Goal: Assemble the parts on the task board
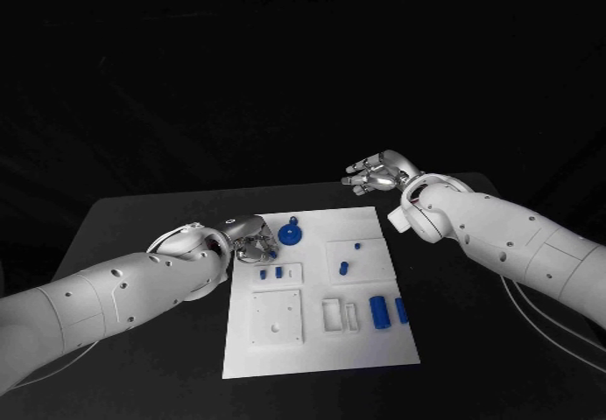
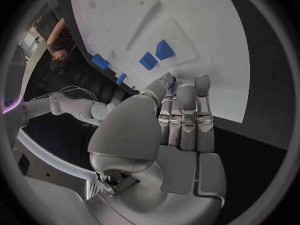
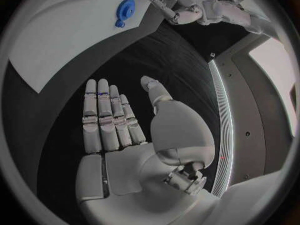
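Black table; blue gear beside left robot hand.

You are looking at a black table with a matte top, set in a dark room. Beyond its far edge everything falls to black, with no wall, window or lamp that you could make out.

White rounded arm shells with dark screw holes, silver segmented hands
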Robot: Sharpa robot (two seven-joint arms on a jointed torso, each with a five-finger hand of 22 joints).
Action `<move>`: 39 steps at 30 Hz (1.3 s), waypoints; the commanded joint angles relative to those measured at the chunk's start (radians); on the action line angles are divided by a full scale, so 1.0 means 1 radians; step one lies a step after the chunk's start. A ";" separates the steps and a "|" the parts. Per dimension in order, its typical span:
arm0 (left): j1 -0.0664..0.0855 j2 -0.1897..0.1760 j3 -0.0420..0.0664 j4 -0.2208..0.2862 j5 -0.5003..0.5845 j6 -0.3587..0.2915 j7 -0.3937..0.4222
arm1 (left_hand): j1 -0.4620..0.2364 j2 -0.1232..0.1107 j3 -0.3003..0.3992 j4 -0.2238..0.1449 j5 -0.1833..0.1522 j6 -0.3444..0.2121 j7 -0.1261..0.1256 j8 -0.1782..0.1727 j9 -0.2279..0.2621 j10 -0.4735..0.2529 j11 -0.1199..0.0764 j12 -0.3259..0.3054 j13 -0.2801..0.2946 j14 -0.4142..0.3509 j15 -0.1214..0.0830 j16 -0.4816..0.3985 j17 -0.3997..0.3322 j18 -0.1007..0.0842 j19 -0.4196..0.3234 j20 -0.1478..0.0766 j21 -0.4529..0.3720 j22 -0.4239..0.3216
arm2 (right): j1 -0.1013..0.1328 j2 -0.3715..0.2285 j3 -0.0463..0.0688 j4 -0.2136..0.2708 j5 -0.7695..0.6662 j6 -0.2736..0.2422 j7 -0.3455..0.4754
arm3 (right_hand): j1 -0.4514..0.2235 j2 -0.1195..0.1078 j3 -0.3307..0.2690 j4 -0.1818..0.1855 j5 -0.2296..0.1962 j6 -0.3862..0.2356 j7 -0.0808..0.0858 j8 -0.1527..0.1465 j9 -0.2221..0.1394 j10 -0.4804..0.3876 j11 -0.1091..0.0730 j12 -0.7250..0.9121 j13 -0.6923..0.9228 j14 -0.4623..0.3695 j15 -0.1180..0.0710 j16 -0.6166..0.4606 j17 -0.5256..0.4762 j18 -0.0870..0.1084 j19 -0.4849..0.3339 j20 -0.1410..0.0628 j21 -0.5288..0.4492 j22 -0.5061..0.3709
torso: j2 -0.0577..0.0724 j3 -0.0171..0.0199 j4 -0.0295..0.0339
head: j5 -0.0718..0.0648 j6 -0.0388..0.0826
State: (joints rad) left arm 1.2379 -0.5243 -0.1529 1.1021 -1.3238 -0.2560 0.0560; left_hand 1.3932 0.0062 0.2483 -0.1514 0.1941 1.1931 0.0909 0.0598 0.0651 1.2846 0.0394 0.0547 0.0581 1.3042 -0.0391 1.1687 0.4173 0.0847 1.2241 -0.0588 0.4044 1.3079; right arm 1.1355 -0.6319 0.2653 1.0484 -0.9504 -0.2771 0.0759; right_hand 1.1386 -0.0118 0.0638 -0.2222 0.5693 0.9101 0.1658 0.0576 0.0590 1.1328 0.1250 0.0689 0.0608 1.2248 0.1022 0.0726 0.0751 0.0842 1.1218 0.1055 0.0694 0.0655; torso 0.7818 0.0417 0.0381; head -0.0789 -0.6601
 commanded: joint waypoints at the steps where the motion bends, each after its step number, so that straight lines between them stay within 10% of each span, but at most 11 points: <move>1: -0.001 0.004 -0.003 0.000 0.002 0.014 0.003 | -0.001 0.012 0.001 -0.006 -0.004 0.006 0.004 0.003 0.001 0.002 0.004 0.004 0.001 0.008 0.000 -0.004 0.001 0.013 -0.003 0.001 0.006 0.021 | 0.000 0.000 0.001 0.001 0.002 0.010 0.007 | -0.005 -0.001 0.003 -0.002 0.005 0.007 -0.002 0.002 0.001 -0.002 0.002 -0.003 -0.002 -0.006 0.000 -0.004 -0.001 0.011 -0.009 -0.001 -0.006 -0.001 | 0.000 -0.0002 0.0008 | -0.001 0.000; 39: -0.001 0.015 -0.023 -0.001 -0.121 -0.013 0.005 | 0.008 0.002 -0.002 -0.022 -0.004 0.011 0.004 0.002 0.000 -0.002 0.006 0.004 0.001 -0.015 0.004 -0.004 -0.005 0.012 -0.030 0.003 0.021 0.022 | 0.000 -0.004 0.001 0.003 0.002 0.018 0.008 | -0.006 -0.001 0.004 -0.005 0.004 0.006 -0.002 0.002 0.001 -0.002 0.001 -0.003 -0.002 -0.006 0.000 -0.004 -0.001 0.011 -0.009 -0.001 -0.006 -0.001 | 0.000 -0.0010 -0.0002 | -0.007 0.002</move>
State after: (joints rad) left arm 1.2442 -0.5121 -0.1701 1.1006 -1.4095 -0.2729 0.0548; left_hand 1.4003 0.0053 0.2480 -0.1677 0.1923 1.2085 0.0936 0.0608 0.0651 1.2882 0.0467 0.0549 0.0585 1.2930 -0.0355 1.1686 0.4134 0.0772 1.2004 -0.0573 0.4198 1.3073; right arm 1.1355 -0.6352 0.2653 1.0504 -0.9504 -0.2725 0.0759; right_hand 1.1386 -0.0118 0.0666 -0.2250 0.5693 0.9101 0.1658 0.0576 0.0590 1.1328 0.1250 0.0689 0.0608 1.2251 0.1019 0.0726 0.0754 0.0842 1.1219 0.1055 0.0694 0.0655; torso 0.7814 0.0405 0.0386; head -0.0862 -0.6576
